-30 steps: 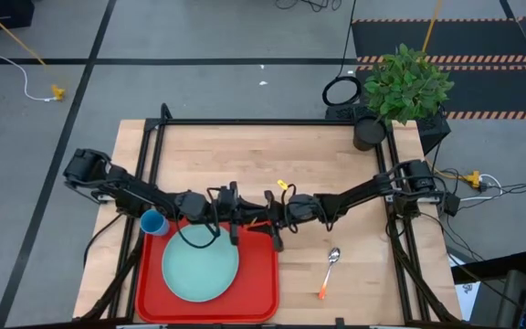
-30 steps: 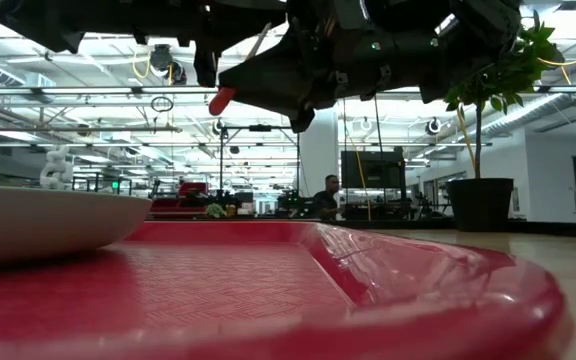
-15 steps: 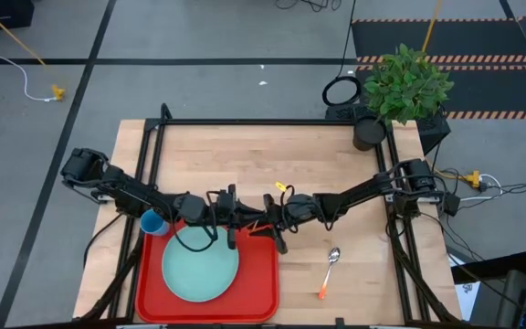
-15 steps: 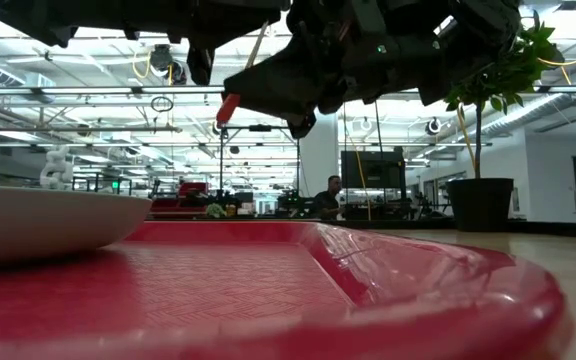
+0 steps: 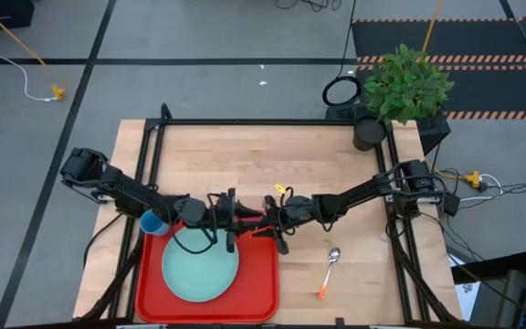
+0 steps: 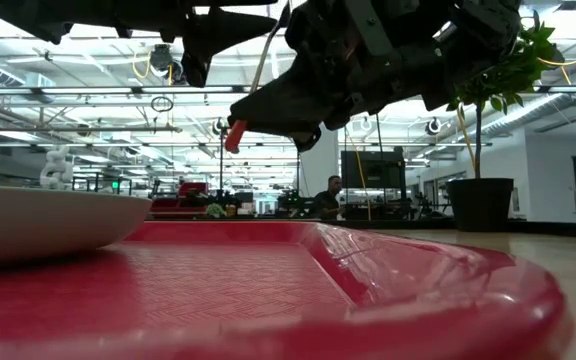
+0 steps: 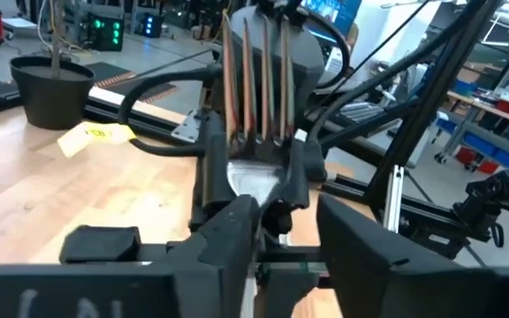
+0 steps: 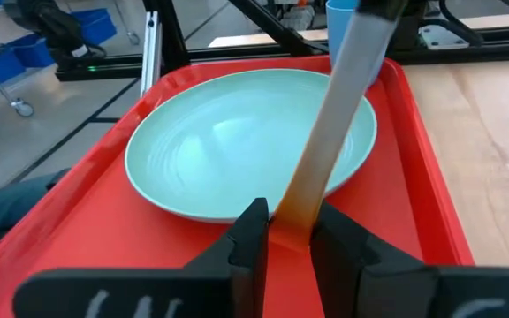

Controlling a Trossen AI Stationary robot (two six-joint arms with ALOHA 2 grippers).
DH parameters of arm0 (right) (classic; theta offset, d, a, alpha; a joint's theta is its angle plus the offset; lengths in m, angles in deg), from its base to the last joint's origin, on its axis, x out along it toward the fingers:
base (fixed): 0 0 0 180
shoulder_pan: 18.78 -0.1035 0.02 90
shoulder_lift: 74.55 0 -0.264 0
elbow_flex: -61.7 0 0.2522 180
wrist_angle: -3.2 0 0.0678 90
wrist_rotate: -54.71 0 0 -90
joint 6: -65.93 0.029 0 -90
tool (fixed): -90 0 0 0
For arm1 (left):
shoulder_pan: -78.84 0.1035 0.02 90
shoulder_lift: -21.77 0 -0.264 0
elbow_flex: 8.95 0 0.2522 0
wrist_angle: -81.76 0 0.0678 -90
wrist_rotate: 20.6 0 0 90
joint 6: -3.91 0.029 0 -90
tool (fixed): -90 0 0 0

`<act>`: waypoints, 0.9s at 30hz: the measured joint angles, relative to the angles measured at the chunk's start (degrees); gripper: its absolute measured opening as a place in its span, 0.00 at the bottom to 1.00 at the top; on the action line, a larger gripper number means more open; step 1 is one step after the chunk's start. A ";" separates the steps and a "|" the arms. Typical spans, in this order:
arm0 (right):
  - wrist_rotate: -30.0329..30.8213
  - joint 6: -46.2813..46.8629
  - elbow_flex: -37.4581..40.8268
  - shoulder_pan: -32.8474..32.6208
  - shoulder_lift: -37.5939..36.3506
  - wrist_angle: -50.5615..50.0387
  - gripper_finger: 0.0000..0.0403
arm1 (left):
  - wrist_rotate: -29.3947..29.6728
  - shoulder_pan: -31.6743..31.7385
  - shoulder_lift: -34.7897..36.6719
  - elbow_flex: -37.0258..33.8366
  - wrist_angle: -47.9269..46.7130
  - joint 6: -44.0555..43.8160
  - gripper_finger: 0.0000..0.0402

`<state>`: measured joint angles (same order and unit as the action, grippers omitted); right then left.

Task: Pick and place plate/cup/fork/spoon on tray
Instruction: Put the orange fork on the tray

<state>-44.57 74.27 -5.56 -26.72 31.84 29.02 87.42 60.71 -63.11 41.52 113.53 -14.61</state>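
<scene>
The fork hangs over the red tray's far right part, between my two grippers. My right gripper is shut on it. My left gripper faces it from the left, its fingers a little apart. The fork's tines stand up just beyond them, and I see no touch. The teal plate lies flat on the tray. The blue cup stands at the tray's far left corner. The spoon lies on the wood to the right of the tray. My right gripper pinches the fork's orange handle between its two fingers. The fingers come from the table's right, slanting down. The fork is tilted and lifted clear of the tray: its orange end pokes out low toward the left, and its tines end points up.
A potted plant stands at the table's far right corner. The black frame rails run along the table's far, left and right sides. A person sits in the room beyond the table.
My right gripper has gone down toward the tray with the fork. The fork's orange end now hangs lower, and more of its shaft shows below my left gripper.
</scene>
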 joint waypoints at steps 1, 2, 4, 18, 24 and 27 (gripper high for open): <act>0.00 0.00 0.00 0.00 0.00 -0.14 0.13 | 0.00 0.00 0.00 0.00 0.01 0.00 0.36; 0.00 0.00 0.00 -0.02 0.00 -0.39 0.13 | -0.05 0.02 0.00 0.00 -0.04 0.00 0.38; 0.00 -0.02 0.00 0.00 0.00 -0.94 0.13 | -0.93 0.05 0.28 -0.02 -0.79 0.08 0.42; -6.19 -0.02 -0.01 0.00 -0.02 -2.63 0.13 | -4.81 0.93 14.62 -0.11 -18.91 6.32 0.45; -10.49 -0.24 -0.02 -0.04 -0.04 -2.61 0.13 | -5.93 3.14 17.10 -0.12 -21.02 18.38 0.45; -13.70 0.84 -0.02 0.00 -0.07 -2.79 0.14 | -6.89 3.50 16.25 -0.15 -20.76 21.91 0.48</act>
<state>-58.26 75.11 -5.58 -26.72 31.77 26.24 80.53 64.21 -46.86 41.37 92.77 7.30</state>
